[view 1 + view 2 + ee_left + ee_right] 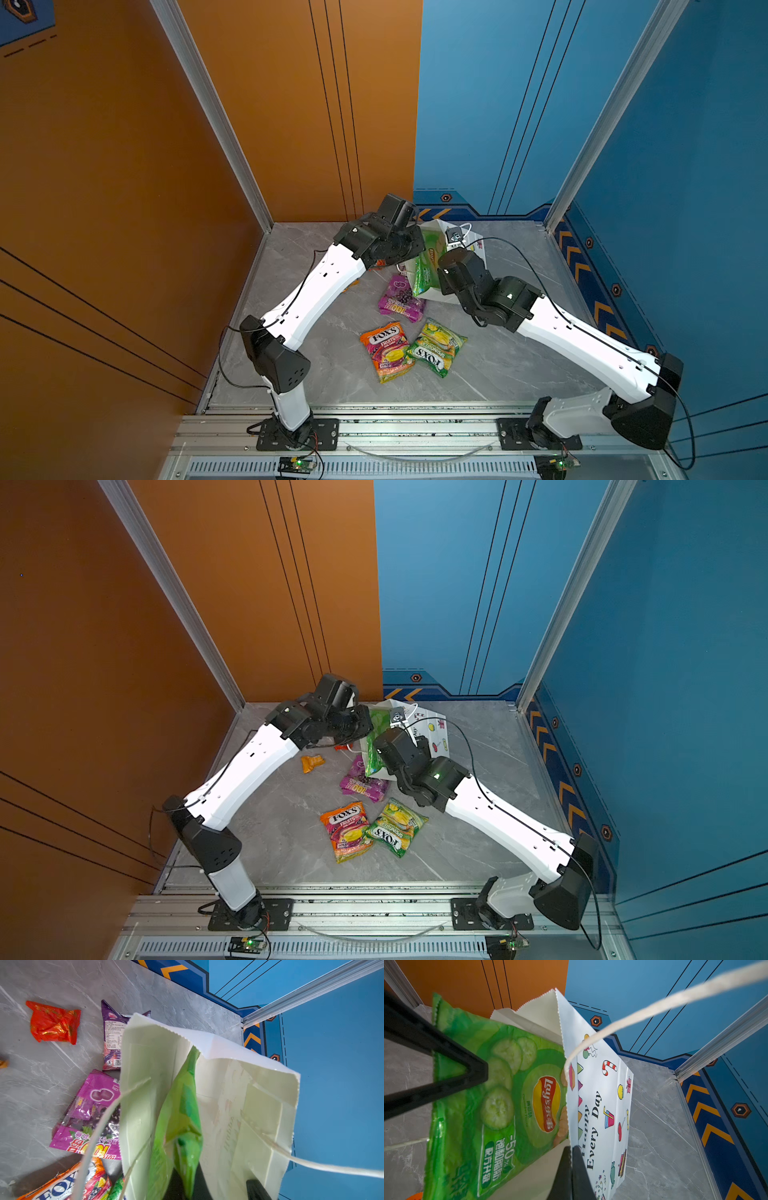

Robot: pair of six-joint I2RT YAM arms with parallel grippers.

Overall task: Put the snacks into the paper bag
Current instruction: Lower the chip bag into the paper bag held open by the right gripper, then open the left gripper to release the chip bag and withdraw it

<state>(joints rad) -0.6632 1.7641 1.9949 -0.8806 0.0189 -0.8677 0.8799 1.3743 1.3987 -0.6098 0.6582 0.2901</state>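
At white paper bag (600,1076), left hand (188,1186) pinching green packet (500,1095), right hand (571,1167) pinching rim.

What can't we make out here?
- Floor of the paper bag: hidden by the Lay's bag, left wrist view.
- Left gripper: behind its own wrist in both top views; cropped by the left wrist view's edge.
- Red packet: mostly under the left arm in a top view.
- Rear purple packet: partly behind the paper bag, left wrist view.
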